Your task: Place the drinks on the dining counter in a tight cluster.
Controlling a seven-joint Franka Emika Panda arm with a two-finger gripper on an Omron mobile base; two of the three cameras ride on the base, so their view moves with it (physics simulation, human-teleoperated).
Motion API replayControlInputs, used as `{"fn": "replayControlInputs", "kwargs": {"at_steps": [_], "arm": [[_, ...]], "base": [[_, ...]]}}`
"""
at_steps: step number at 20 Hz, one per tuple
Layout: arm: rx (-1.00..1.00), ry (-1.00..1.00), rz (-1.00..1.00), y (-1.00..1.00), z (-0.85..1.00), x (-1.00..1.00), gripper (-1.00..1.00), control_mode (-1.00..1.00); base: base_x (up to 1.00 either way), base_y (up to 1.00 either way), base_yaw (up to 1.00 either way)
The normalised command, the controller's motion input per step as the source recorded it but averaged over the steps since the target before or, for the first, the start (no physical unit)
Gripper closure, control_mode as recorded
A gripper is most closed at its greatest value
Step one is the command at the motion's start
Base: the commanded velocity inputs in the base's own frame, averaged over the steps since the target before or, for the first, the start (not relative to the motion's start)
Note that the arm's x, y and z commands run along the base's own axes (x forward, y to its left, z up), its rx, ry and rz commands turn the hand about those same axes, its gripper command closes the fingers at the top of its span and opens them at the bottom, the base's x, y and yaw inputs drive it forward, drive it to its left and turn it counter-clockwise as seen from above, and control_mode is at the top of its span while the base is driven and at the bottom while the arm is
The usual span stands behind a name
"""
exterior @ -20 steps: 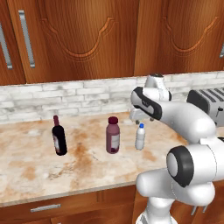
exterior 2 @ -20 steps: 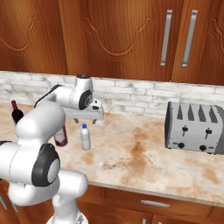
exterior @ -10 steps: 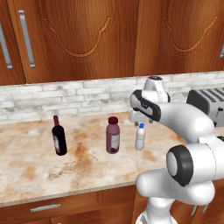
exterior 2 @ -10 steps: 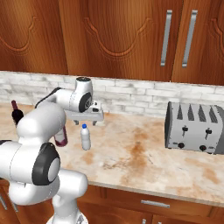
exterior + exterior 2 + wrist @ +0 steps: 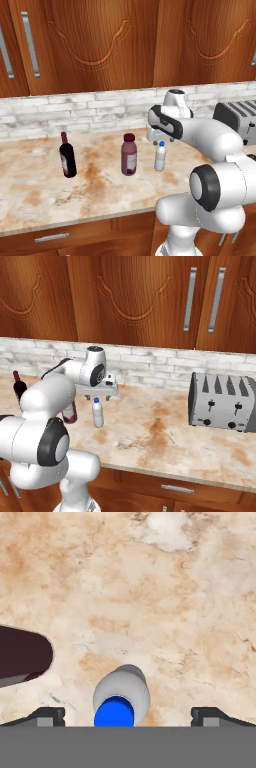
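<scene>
Three drinks stand on a marbled counter [image 5: 35, 200] backed by a white brick wall: a dark wine bottle [image 5: 67, 157], a maroon juice bottle [image 5: 129, 155] and a small clear water bottle [image 5: 160, 156] with a blue cap. My gripper [image 5: 159, 139] hangs open, pointing down just above the water bottle [image 5: 97, 413]. In the hand view the water bottle [image 5: 121, 697] sits between the spread fingertips of the gripper [image 5: 129, 717], and the juice bottle [image 5: 22, 654] lies at the left. The dining counter is out of view.
A silver toaster [image 5: 222, 401] stands at the right end of the counter, also seen behind my arm [image 5: 240, 117]. Wooden cabinets hang above the brick wall. Bare stone lies between the water bottle and the toaster.
The hand has sunk slightly towards the water bottle. The three bottles have not moved.
</scene>
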Motion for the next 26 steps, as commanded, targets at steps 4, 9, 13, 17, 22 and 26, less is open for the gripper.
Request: {"fn": "replayControlInputs", "kwargs": {"at_steps": [4, 9, 13, 17, 22, 26], "arm": [[0.00, 0.00, 0.00, 0.08, -0.05, 0.01, -1.00, -1.00], [0.00, 0.00, 0.00, 0.00, -0.08, 0.00, -1.00, -1.00], [0.00, 0.00, 0.00, 0.00, -0.19, 0.00, -1.00, -1.00], [0.00, 0.00, 0.00, 0.00, -0.17, 0.00, -1.00, -1.00], [0.00, 0.00, 0.00, 0.00, -0.13, 0.00, -1.00, -1.00], [0.00, 0.00, 0.00, 0.00, -0.04, 0.00, -1.00, -1.00]], "base": [[0.00, 0.00, 0.00], [0.00, 0.00, 0.00], [0.00, 0.00, 0.00], [0.00, 0.00, 0.00], [0.00, 0.00, 0.00], [0.00, 0.00, 0.00]]}}
